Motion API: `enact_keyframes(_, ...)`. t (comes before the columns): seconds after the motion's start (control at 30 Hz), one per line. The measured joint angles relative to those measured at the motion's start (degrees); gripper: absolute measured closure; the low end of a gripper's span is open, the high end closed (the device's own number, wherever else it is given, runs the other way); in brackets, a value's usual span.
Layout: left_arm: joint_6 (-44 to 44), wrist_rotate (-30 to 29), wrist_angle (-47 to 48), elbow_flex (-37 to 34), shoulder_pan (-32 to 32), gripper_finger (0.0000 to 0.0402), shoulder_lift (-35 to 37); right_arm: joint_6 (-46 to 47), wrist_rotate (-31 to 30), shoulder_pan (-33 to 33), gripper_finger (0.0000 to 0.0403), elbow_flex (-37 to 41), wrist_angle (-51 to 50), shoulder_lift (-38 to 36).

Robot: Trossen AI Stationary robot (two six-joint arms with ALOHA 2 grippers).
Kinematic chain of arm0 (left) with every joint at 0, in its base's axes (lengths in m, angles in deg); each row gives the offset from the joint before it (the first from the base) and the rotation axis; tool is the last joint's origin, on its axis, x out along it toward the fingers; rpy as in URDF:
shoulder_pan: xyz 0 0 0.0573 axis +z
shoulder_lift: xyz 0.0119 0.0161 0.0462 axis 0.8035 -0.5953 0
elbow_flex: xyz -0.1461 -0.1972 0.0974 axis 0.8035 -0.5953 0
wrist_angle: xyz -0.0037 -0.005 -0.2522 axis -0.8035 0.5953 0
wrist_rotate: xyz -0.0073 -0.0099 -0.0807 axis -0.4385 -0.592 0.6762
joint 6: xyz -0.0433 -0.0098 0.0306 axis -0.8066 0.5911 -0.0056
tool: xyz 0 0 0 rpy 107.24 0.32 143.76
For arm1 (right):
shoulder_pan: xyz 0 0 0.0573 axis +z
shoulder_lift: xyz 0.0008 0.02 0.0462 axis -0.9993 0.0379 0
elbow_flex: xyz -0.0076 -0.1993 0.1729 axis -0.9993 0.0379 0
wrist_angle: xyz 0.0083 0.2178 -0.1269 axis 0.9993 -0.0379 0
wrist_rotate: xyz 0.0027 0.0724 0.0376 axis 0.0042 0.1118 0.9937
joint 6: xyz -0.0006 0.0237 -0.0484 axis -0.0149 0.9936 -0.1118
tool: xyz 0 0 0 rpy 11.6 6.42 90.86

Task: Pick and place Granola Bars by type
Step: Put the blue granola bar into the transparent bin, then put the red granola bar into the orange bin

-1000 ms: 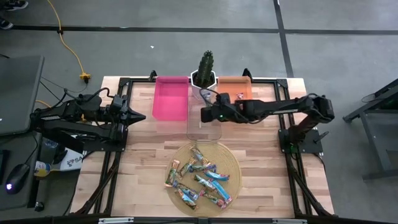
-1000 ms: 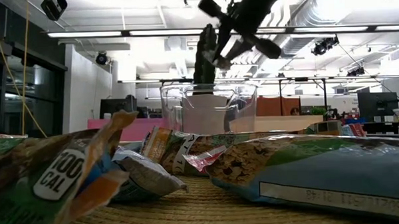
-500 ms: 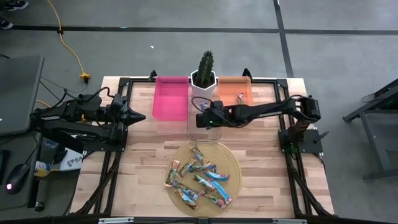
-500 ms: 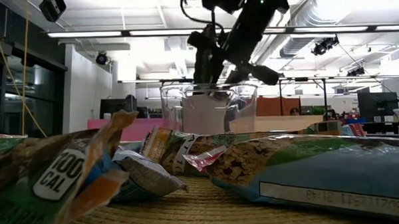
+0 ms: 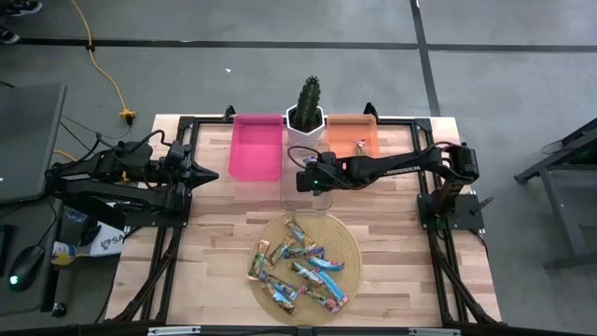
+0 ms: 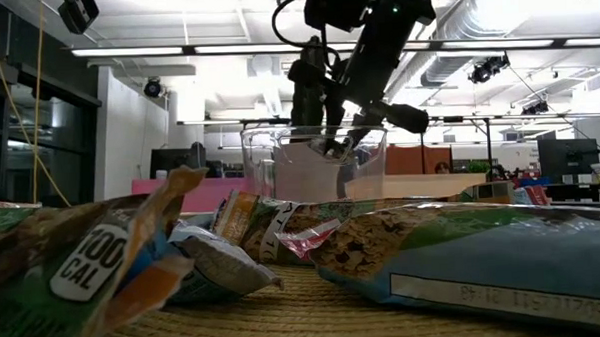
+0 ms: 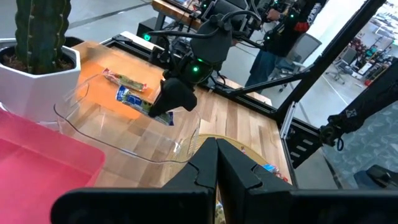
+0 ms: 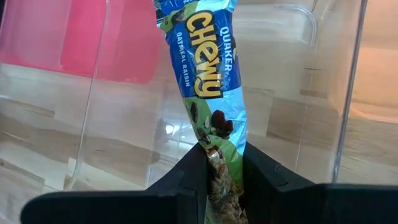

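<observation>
Higher up a second ago, the right end effector [image 5: 306, 178] now hangs above the clear bin [image 5: 305, 189], clamped on a blue bar [image 8: 202, 74] and, apparently, ready to drop it. Remaining bars [image 5: 298, 266] wait on the mat [image 5: 347, 241]; the left end effector [image 5: 207, 174] idles, fingers together.

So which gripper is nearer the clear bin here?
Right. The right gripper hangs over the clear bin, holding a blue granola bar; the left gripper waits beyond the pink bin.
</observation>
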Motion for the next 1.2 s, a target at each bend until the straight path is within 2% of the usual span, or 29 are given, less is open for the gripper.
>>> enact_keyframes(0.23, 0.1, 0.0, 0.0, 0.0, 0.0, 0.0401, 0.0, -0.9, 1.0, 0.0, 0.0339, 0.0, -1.2, 0.0)
enact_keyframes(0.53, 0.3, 0.0, 0.0, 0.0, 0.0, 0.0401, 0.0, -1.1, 2.3, 0.0, 0.0298, 0.0, -4.1, 0.0)
enact_keyframes(0.73, 0.3, 0.0, 0.0, 0.0, 0.0, 0.0401, 0.0, -2.9, 1.8, 0.0, 0.0294, 0.0, -3.9, -0.3)
enact_keyframes(1.0, 0.3, 0.2, 0.2, 0.0, 0.0, 0.0401, 0.0, -10.9, -2.2, 0.0, 0.0294, -0.2, -1.6, -6.7)
enact_keyframes(1.2, 0.3, 0.2, 1.7, 0.0, 0.0, 0.0401, 0.0, -23.9, -2.4, 2.1, 0.0294, -0.2, 5.6, -13.2)
